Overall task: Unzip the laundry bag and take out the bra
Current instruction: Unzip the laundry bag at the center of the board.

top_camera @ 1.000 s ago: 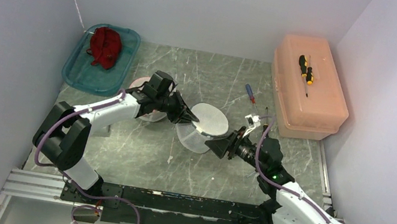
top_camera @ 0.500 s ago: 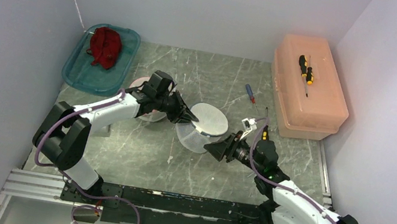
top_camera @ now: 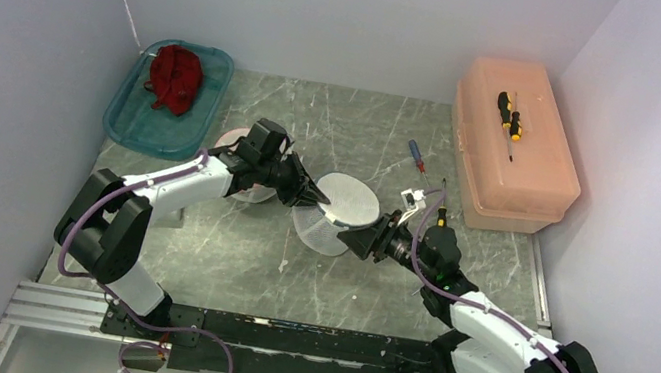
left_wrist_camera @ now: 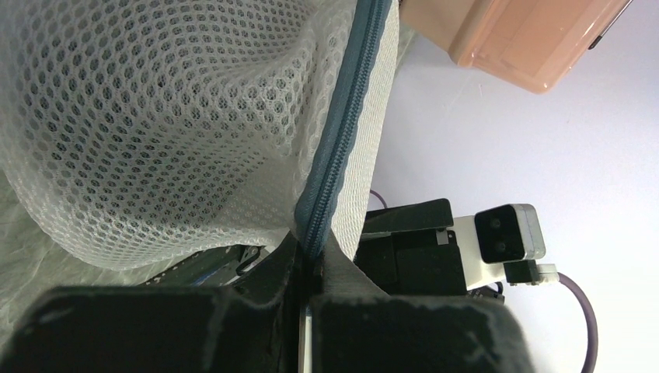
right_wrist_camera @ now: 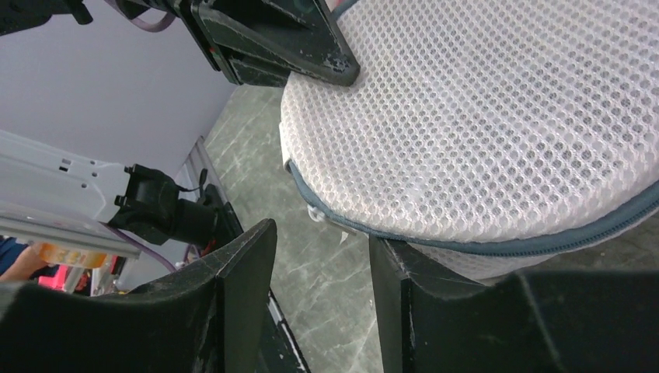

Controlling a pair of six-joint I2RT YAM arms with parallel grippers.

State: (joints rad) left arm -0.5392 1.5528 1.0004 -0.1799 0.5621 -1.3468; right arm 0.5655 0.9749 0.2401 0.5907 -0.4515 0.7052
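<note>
**Bag pinned by its zip, right jaws closing in**

Your left gripper [top_camera: 316, 194] is clamped on the laundry bag [top_camera: 334, 213], pinching the mesh right at the blue-grey zip [left_wrist_camera: 342, 148]. I judge this hold is there to anchor the bag so the zip can be pulled against it.

Your right gripper [top_camera: 344, 239] stands open with nothing between its fingers, just beside the bag's near-right side and level with the zip band. It looks lined up to find the puller.

The bag sits about mid-worktop [top_camera: 233, 261], between both grippers. It is a white honeycomb-mesh drum with a flat round top, its zip running round the rim.

You cannot tell whether a bra is inside. A red cloth bundle [top_camera: 174, 77] lies in the teal tray [top_camera: 128, 130] at the far left corner.
</note>
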